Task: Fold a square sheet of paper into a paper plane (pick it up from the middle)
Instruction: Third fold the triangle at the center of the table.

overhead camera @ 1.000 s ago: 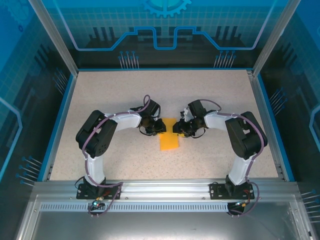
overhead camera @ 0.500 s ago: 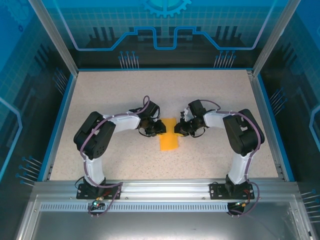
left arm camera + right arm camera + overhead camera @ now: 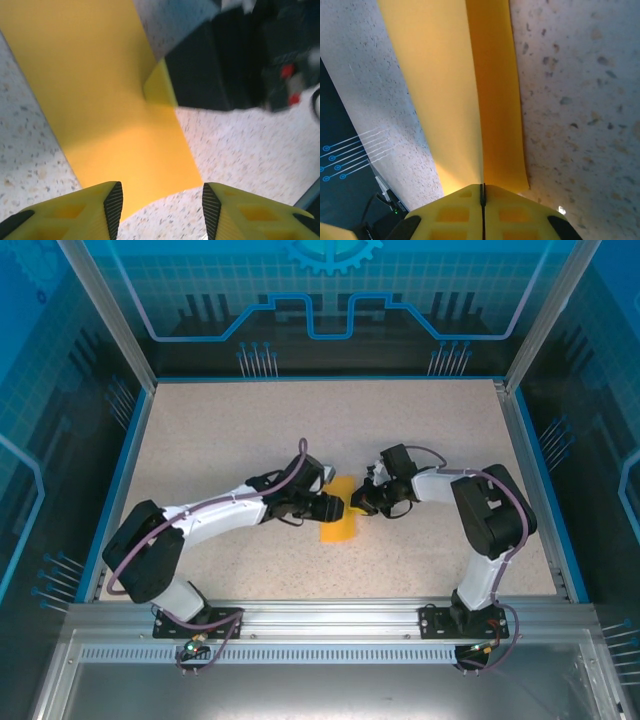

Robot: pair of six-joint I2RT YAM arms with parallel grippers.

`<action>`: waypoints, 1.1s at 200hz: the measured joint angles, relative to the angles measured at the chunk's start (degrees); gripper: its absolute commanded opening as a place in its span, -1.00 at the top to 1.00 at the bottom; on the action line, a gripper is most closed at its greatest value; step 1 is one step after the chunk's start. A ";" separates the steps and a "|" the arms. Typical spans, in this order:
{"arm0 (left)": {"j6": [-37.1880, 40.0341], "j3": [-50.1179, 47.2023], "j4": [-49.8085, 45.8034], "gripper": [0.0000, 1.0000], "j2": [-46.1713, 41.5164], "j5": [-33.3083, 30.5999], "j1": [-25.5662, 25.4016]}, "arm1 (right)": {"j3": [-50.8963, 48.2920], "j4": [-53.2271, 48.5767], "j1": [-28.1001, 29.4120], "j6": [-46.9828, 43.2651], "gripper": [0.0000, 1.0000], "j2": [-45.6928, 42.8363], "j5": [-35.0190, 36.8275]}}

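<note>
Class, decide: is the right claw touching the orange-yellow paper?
Touching. In the right wrist view the right claw, shut, pinches the edge of the paper between its fingers.

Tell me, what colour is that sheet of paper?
The paper is plain orange-yellow, no pattern; clearest in the left wrist view.

From above, the thin orange-yellow sheet of paper has its sides partly hidden under the left gripper and the right gripper — creases too small to read. Left wrist view: the paper runs off the top edge, and the right gripper's blurred black body covers one side. Right wrist view — the pinched edge vanishes between closed fingers.
</note>
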 measured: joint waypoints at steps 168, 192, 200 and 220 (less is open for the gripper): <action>12.15 8.15 -7.61 -0.09 13.51 -29.38 -20.52 | -1.18 0.72 0.00 1.57 0.83 -0.33 -0.04; 12.52 8.70 -7.63 0.11 14.49 -30.95 -20.85 | -1.18 0.68 0.00 1.55 0.82 -0.33 -0.04; 12.46 8.70 -7.72 0.20 14.49 -31.34 -20.85 | -1.18 0.66 0.00 1.53 0.82 -0.33 -0.04; 12.57 8.70 -7.78 0.46 14.47 -32.22 -20.83 | -1.18 0.48 0.00 1.38 0.82 -0.33 -0.02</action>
